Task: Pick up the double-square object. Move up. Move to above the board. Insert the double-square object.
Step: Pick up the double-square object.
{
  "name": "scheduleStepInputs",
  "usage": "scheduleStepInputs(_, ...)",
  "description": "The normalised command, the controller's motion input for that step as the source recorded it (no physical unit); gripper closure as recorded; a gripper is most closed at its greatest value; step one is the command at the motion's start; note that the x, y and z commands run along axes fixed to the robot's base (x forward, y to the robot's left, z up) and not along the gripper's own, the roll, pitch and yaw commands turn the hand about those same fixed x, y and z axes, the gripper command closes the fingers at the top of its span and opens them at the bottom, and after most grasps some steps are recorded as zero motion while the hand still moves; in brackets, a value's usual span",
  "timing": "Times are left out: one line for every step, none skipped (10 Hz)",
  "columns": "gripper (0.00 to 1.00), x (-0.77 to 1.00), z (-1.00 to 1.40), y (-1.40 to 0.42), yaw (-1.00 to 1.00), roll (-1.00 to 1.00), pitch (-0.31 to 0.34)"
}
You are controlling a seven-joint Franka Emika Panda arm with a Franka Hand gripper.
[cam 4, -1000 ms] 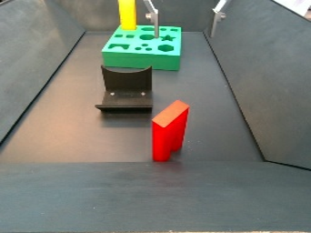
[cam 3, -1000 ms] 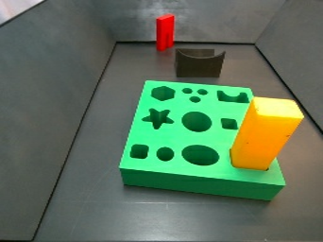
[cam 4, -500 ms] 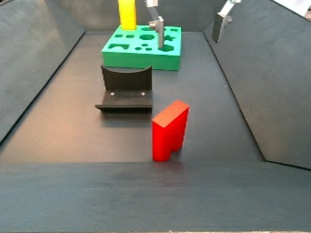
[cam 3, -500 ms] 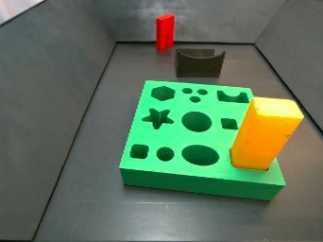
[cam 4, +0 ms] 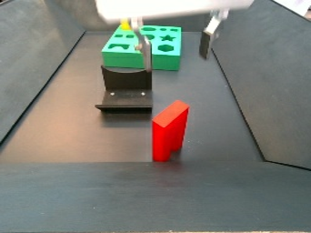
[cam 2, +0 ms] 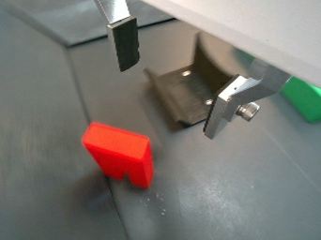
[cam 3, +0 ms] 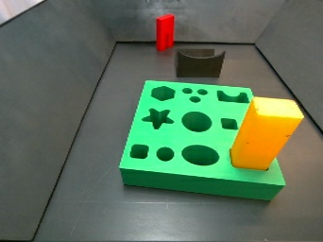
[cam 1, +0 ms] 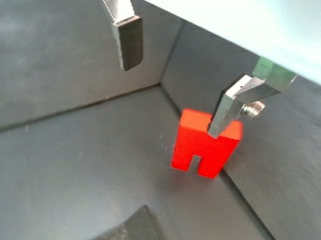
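The double-square object (cam 4: 170, 130) is a tall bright red block standing upright on the dark floor, seen far off near the back wall (cam 3: 165, 32) in a side view. In both wrist views the red block (cam 1: 205, 142) (cam 2: 119, 155) shows its stepped end and lies below the fingers, off to one side of the gap. My gripper (cam 4: 177, 60) hangs open in the air over the stretch between the board (cam 4: 144, 47) and the red block, with nothing between its fingers (cam 1: 129, 42). The green board (cam 3: 190, 128) has many shaped cut-outs.
A large orange-yellow block (cam 3: 265, 132) stands in the board's corner. The dark fixture (cam 4: 125, 86) sits between board and red block, under the gripper (cam 2: 168, 100) in a wrist view. Sloping grey walls (cam 3: 76, 85) enclose the floor.
The gripper has come from above the board's far side toward the fixture and the red block, and now shows larger in the side view. The red block has not moved.
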Motion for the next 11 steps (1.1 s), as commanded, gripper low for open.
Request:
scheduleStepInputs(0.0,0.0,-0.64,0.04,1.0,-0.04,-0.084)
scheduleStepInputs(0.0,-0.01,-0.65,0.05,1.0,-0.03,-0.089)
scheduleStepInputs(0.0,0.0,-0.47,0.38,0.73,0.0,-0.027)
scheduleStepInputs(0.0,0.01,0.0,0.4,0.02,-0.08,0.0)
scheduleStepInputs(0.0,0.0,0.0,0.34,0.06,-0.13,-0.004)
scheduleStepInputs(0.0,0.25,0.06,0.65,0.18,-0.11,0.076)
scheduleStepInputs(0.0,0.28,0.17,0.61,0.17,-0.08,0.154)
scheduleStepInputs(0.0,0.0,0.0,0.34,0.02,-0.03,0.0)
scheduleStepInputs(0.0,0.0,-0.13,0.13,0.14,-0.08,-0.059)
scheduleStepInputs(0.0,0.07,-0.5,0.0,0.92,-0.08,-0.116)
scheduleStepInputs(0.0,0.0,-0.49,0.0,1.0,-0.11,-0.136)
